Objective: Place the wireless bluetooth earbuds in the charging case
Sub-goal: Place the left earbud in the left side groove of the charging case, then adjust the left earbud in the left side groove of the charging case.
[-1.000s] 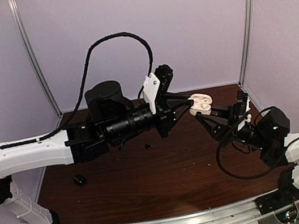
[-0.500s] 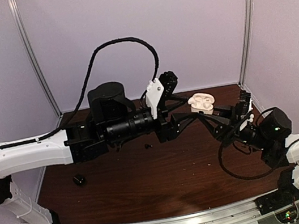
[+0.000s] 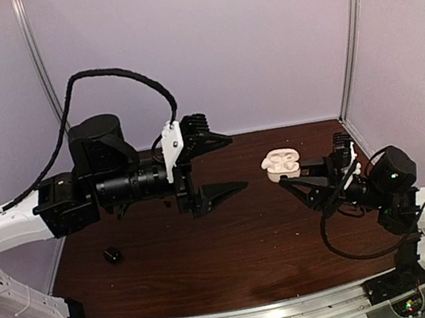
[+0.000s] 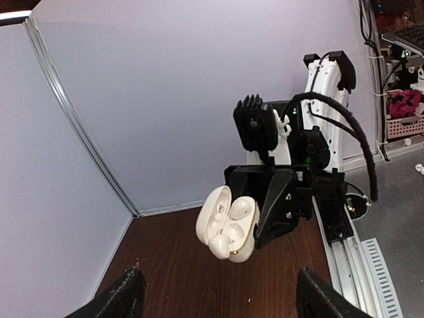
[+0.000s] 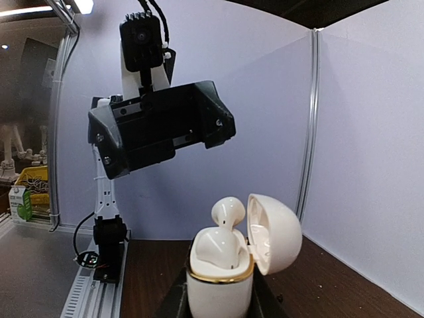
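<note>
While the right pincer is clenched on the white charging case, it holds the case up above the dark brown desk, right of centre in the top view. The case's hinged lid stands open. In the right wrist view a glossy white earbud stands in the base, its rounded head poking above the rim, which carries a thin gold-coloured band. Whether a second earbud sits beside it I cannot tell.

The left pincer is released, its two black fingers spread wide apart, and it hangs in the air left of the case, well apart from it and grasping nothing. In the left wrist view its fingertips show at the bottom corners, with the open case in the centre of the frame.

A small black object lies on the desk at lower left of the top view, too small to identify.

At the far left edge of the right wrist view a green-and-white label is too blurred to read
</note>
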Available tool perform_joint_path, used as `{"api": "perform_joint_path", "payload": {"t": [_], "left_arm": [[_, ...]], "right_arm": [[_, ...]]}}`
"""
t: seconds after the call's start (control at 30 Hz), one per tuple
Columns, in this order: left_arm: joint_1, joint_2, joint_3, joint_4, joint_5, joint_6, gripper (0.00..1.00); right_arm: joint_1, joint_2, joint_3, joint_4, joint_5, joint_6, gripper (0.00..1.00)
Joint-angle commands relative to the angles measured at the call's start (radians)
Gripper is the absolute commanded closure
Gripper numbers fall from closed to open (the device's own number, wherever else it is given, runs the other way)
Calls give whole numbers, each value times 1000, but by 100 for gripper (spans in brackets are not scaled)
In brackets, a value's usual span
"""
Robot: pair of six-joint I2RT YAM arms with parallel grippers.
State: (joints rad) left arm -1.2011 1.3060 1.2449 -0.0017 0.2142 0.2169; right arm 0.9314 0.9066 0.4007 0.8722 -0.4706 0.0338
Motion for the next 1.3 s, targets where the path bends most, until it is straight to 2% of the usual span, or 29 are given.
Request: {"api": "perform_joint_path", "payload": {"t": [0.0, 0.17, 0.37, 0.57, 1.27], "left_arm": [[13, -37, -7, -100, 56, 159, 20], [12, -36, -1, -166, 140, 255, 20], [13, -13, 21, -200, 229, 301, 19], [12, 24, 61, -246, 263, 334, 19], [12, 59, 103, -233, 242, 344, 19]], "right_arm": [[3, -10, 69, -118, -180, 53, 100], [3, 15, 107, -138, -305, 106, 100], [6, 62, 141, -132, -411, 146, 100], [10, 75, 149, -131, -452, 152, 100], [52, 103, 151, -159, -464, 112, 100]]}}
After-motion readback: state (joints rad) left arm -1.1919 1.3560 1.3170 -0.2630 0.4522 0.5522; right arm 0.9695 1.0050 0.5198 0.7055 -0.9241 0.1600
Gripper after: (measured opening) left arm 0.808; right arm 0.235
